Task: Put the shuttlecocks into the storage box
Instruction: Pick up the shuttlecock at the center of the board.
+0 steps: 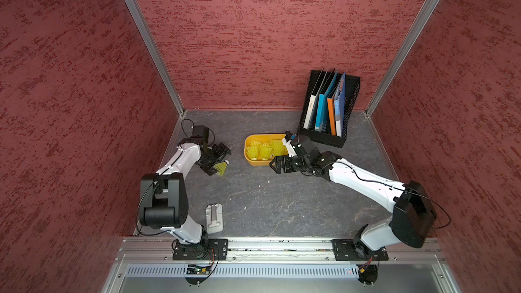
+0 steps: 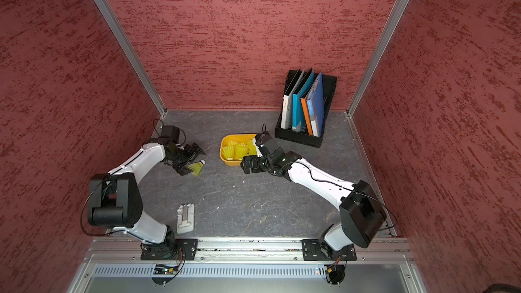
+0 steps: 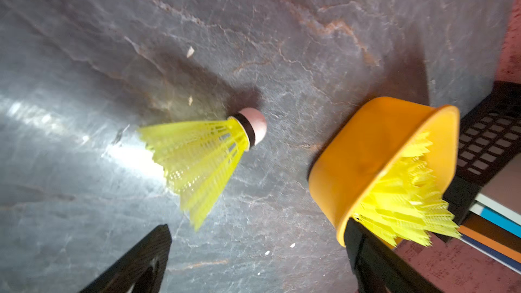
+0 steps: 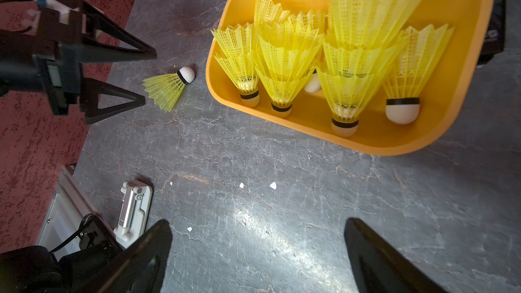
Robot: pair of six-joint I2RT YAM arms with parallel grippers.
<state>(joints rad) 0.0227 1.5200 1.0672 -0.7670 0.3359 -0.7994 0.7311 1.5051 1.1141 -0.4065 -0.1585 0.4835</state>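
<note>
Right hand [image 1: 273,166] and wrist cover one end of the storage box [image 1: 248,153]

Both top views look steeply down from high above the front rail [image 1: 282,245] toward the back wall. They are far enough off to take in both arms and the whole worktop [image 1: 282,207], and they share almost the same scene, shifted slightly sideways. The left wrist camera sits just behind the left claw [image 3: 256,229], close over the worktop, with a shuttlecock [image 3: 197,153] right ahead of the claw and the box [image 3: 361,159] beyond. The right wrist camera looks out past the right claw [image 4: 259,224] from farther off. It shares that shuttlecock and box, and also shows the left claw [image 4: 149,76].
</note>
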